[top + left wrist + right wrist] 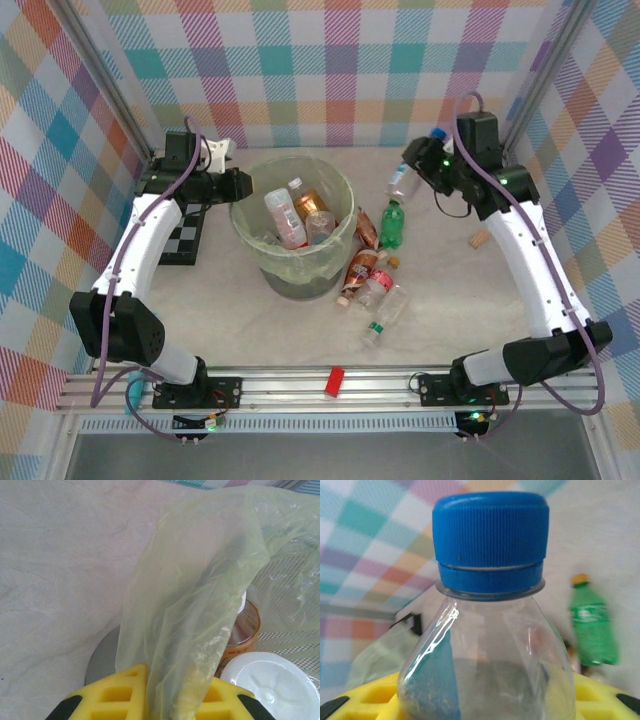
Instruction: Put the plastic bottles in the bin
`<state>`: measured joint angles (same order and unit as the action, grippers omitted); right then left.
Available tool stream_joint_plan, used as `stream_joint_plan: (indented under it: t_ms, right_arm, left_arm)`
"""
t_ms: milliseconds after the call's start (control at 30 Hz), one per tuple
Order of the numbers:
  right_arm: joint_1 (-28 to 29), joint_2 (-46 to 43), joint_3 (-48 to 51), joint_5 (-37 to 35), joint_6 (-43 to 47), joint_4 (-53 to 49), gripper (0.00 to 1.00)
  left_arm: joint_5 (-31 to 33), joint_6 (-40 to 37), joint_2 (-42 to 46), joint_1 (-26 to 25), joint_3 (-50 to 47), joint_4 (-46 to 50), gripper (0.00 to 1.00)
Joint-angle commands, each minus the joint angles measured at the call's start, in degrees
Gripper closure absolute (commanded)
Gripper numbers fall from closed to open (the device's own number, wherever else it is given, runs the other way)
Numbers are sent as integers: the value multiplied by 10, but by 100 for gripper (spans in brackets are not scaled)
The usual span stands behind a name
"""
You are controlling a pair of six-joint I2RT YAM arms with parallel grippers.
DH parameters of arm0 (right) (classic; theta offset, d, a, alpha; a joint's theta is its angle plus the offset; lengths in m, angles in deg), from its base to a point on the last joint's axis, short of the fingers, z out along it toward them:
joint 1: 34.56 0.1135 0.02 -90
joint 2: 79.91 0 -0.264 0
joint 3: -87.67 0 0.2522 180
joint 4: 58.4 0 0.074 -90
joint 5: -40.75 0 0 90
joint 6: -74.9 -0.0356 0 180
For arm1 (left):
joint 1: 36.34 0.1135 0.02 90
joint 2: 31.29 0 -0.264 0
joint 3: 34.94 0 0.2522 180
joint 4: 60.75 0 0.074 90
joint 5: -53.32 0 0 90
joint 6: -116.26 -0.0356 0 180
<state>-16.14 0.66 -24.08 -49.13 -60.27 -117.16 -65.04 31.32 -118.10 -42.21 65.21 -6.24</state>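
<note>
One ribbed blue cap (490, 540) tops a clear bottle (490, 680).

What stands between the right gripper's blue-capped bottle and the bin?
Nothing visible blocks it. The blue-capped bottle is in the right gripper, right of the bin. Between them only the green bottle and other loose bottles lie on the table, probably passable overhead. The left gripper pinches the liner opposite.

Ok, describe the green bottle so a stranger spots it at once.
Find the big round pale-green bin. Right of it lies a cluster of bottles, and the green bottle sits at its far end. It alone is solid green with a yellow cap; its neighbours are clear or brown.
</note>
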Motion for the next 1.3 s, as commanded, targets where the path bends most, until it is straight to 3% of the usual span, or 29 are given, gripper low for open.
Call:
stream_joint_plan:
  t_ms: [0, 333, 533, 933, 1000, 1267]
  right_arm:
    - [51, 35, -47, 18, 62, 16, 68]
    - [217, 205, -249, 38, 157, -30, 66]
    - [269, 280, -314, -77, 204, -123, 64]
    - [292, 270, -272, -116, 186, -156, 48]
    - [292, 272, -284, -124, 191, -160, 42]
    - [292, 296, -357, -146, 213, -177, 37]
  left_arm:
    - [6, 10, -9, 3, -13, 34, 84]
    - [1, 10, -9, 3, -13, 33, 84]
    - [4, 10, -6, 3, -16, 31, 84]
    - [2, 13, -9, 2, -16, 29, 84]
    - [2, 13, -10, 2, -16, 29, 84]
    - [3, 11, -9, 3, -16, 31, 85]
